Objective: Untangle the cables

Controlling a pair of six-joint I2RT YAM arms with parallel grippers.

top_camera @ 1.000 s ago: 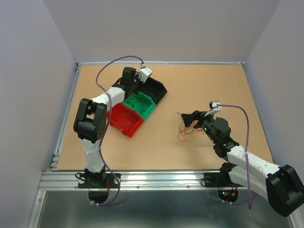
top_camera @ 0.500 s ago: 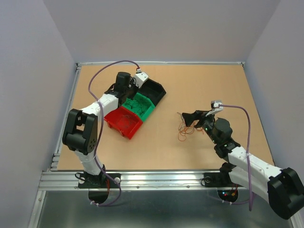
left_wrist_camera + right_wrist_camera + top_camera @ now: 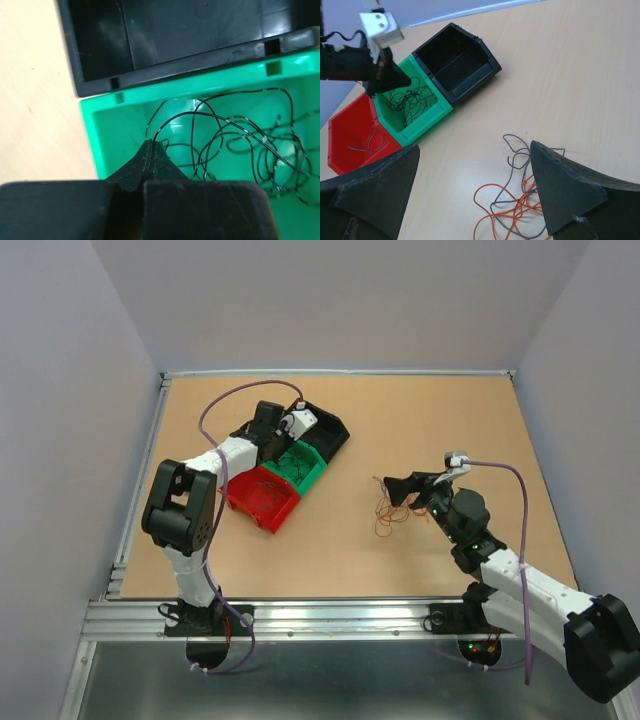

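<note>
left jaws lowered over green bin (image 3: 303,468), elbow shifted left

Left arm reaches far forward, left gripper (image 3: 151,150) pinched tight, tips angled down. Right arm stretched low, right gripper (image 3: 474,148) spread wide.

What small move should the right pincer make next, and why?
Probably lower and close on a single strand: the right pincer hangs open, holding nothing, over the orange wires and grey wire lying tangled on the table.
</note>
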